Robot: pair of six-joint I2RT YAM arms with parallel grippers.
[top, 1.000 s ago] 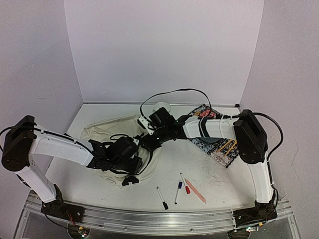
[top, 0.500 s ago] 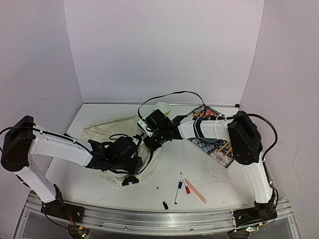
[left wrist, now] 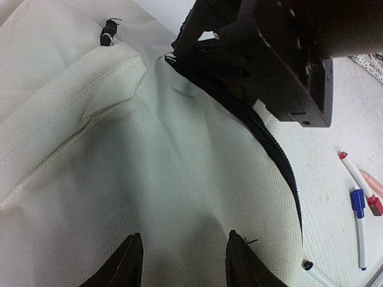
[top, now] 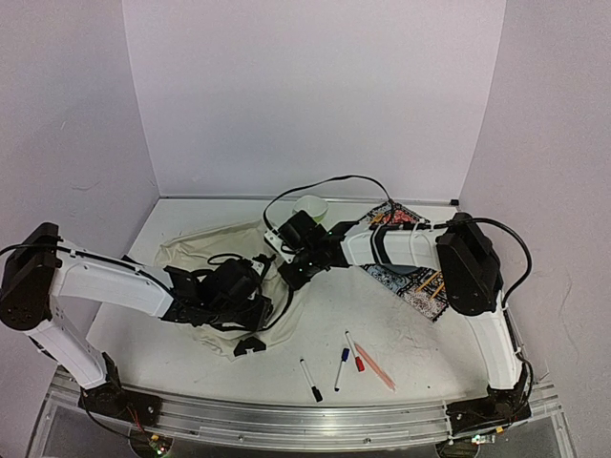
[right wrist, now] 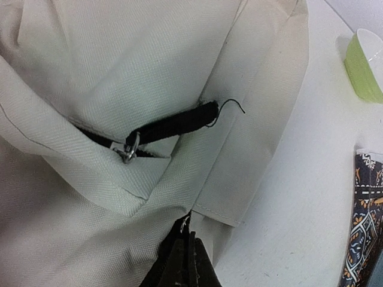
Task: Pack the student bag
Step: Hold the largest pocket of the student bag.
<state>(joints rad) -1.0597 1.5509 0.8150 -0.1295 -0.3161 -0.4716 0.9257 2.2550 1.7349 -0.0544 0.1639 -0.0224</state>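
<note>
While the bag (top: 205,262), woven cream cloth with a black zipper (left wrist: 272,152), lies crumpled at the counter's (top: 401,324) left centre, the right pincer (right wrist: 184,254) is pinched shut on its zipper pull. Half spread, the left pincer (left wrist: 182,260) presses the fabric without gripping. The right wrist view shows a black strap loop (right wrist: 170,127).

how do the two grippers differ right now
The left gripper has its fingers apart, pressed on the bag; the right gripper is shut, pinched at the bag's zipper end. The left sits on broad fabric mid-bag; the right sits at a seam near the bag's edge. Both are black and touch the bag.
</note>
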